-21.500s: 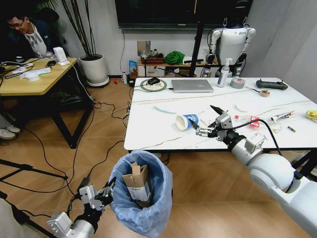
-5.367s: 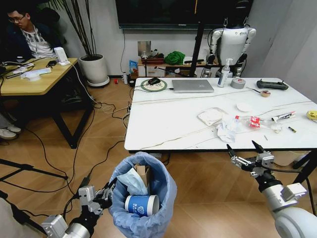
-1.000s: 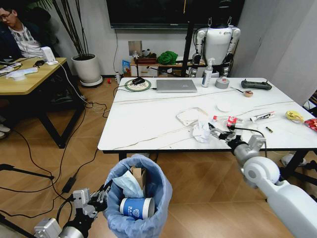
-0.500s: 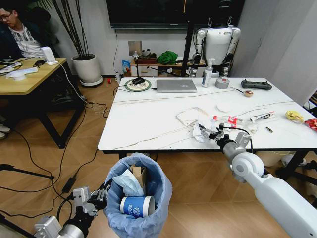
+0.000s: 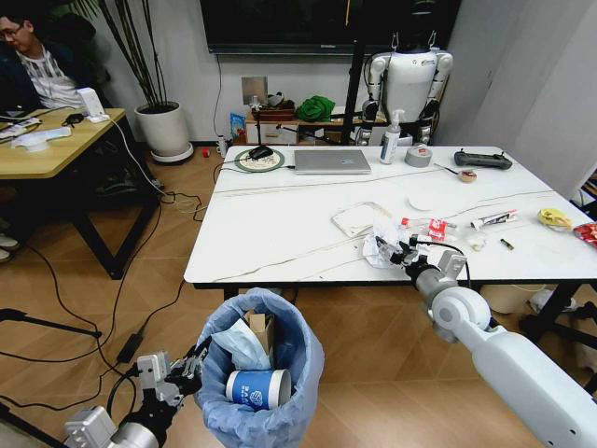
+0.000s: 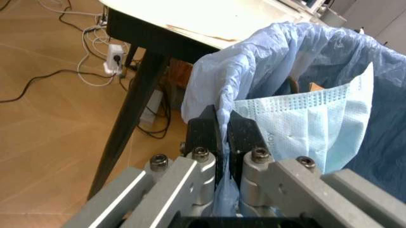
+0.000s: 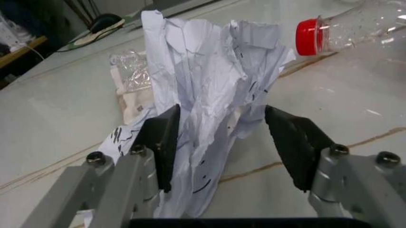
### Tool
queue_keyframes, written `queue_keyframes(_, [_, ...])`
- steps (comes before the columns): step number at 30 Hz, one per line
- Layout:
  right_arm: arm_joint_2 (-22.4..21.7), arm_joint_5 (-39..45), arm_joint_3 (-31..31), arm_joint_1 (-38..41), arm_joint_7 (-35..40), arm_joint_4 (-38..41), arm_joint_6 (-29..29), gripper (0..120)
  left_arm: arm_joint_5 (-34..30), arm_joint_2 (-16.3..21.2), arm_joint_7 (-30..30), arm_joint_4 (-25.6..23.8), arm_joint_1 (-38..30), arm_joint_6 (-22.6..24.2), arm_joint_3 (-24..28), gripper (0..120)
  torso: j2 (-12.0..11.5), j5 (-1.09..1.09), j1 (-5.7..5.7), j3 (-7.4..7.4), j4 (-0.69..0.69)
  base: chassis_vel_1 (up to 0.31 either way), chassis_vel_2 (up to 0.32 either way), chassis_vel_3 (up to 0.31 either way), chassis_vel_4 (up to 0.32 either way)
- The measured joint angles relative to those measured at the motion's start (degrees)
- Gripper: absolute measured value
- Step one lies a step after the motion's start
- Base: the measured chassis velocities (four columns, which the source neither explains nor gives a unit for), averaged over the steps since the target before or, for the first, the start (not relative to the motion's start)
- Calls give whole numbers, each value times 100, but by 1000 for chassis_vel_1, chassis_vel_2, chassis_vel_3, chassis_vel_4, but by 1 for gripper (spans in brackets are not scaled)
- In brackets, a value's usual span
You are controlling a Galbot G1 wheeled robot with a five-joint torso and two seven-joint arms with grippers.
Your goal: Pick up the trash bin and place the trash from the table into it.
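With the left gripper (image 6: 217, 130) pinching the rim of the bin (image 5: 264, 373) below the table (image 5: 280, 233) edge, the right gripper (image 7: 219, 142), spread around the crumpled paper (image 7: 203, 85) beside the bottle (image 7: 355, 28), should probably close low, gathering every loose fold.

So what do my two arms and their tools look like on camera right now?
The right arm is a smooth white shell with a grey metal wrist and a thin black cable looping over it. The right tool has silver metal links with round bolts and two black wedge-shaped pads. The left tool matches: bolted silver links, black pads, on a grey wrist.
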Motion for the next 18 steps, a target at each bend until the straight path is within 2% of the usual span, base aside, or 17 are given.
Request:
queue_keyframes(4, [-63, 41, 53, -42, -33, 57, 5, 32, 0, -3, -5, 19, -36, 0, 59, 0, 0, -1, 0, 0, 0, 0, 0, 0, 0])
queue_keyframes(10, [-71, 99, 52, -28, -44, 83, -32, 14, 0, 1, -8, 20, -51, 0, 66, 0, 0, -1, 0, 0, 0, 0, 0, 0, 0])
queue_keyframes(12, [-71, 109, 41, -22, -52, 86, -35, 2, 0, 2, -8, 20, -52, 0, 76, 0, 0, -1, 0, 0, 0, 0, 0, 0, 0])
queue_keyframes(18, [-76, 143, 24, -31, -90, 109, -42, 0, -8, 12, -9, 20, -64, 0, 107, 0, 0, 0, 0, 0, 0, 0, 0, 0, 0])
